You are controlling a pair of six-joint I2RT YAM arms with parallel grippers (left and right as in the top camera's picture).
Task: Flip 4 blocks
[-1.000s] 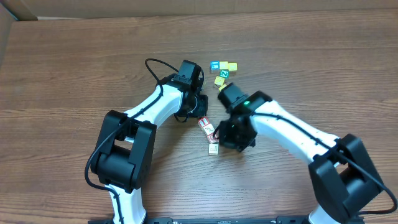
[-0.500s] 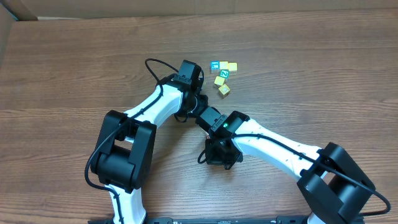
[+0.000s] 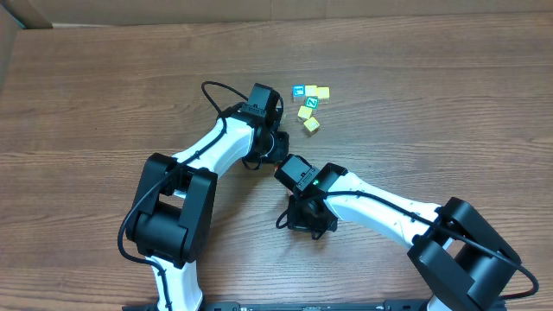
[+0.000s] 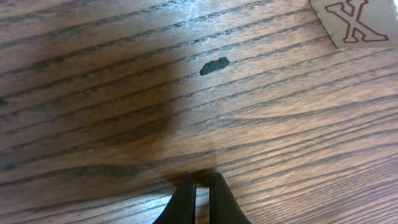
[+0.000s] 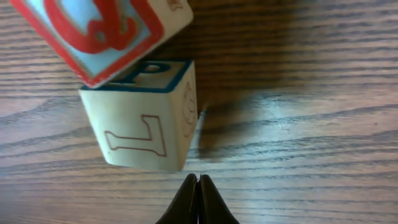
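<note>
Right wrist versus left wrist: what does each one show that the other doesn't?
Right wrist only: a red-framed block against a pale block with an outlined L. Left wrist only: the corner of a block marked X, and a dark spot on the wood. Both: the wooden table, with the left gripper and right gripper each shut and empty.
</note>
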